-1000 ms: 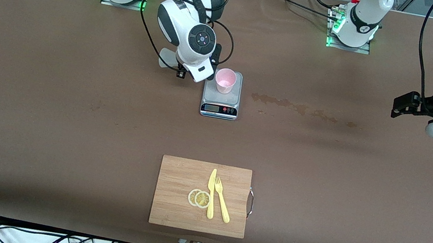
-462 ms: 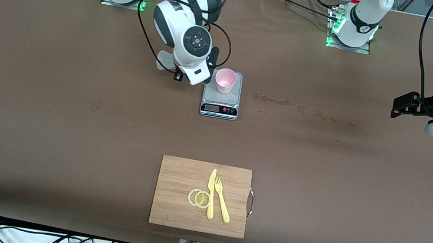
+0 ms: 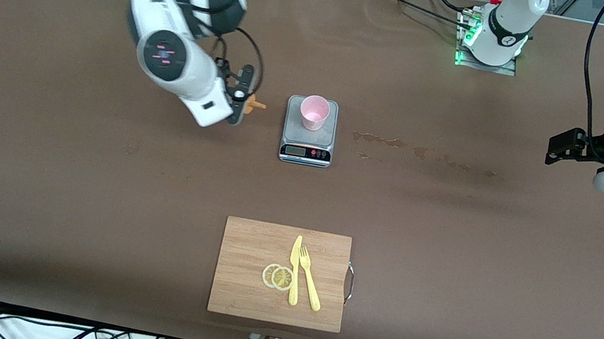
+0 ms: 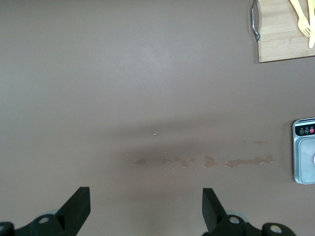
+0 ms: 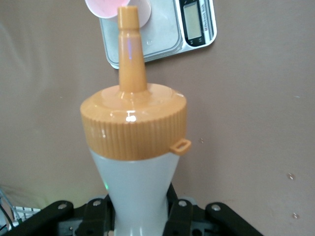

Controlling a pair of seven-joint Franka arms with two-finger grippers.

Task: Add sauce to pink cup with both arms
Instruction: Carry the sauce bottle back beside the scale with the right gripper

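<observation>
Two arms share this job, and only one is working. The right gripper [image 3: 241,99] is clamped on the sauce [image 5: 134,147], holding it by the whitish body just below the orange cap; in the front view only the orange nozzle shows, poking out toward the cup [image 3: 314,112]. The bottle hangs over bare table toward the right arm's end, beside the scale [image 3: 306,147] and well short of it. The cup stands upright on the scale's plate, nothing touching it; we cannot tell whether there is sauce in it.

The left gripper [image 4: 143,214] waits over the table toward the left arm's end, near a smear of spilled liquid [image 4: 197,161], its fingers spread wide and holding nothing.

We judge the step in hand to be carrying the sauce away from the cup. To do it well, we should keep the nozzle tip clear of the cup: the cup is light, and a nudge could slide it off the plate. Any squeeze should be gentle, as the bottle looks soft and a hard pinch would squirt onto the table. The board [image 3: 281,273] with its cutlery and lemon slices lies nearer the camera, out of the way.
</observation>
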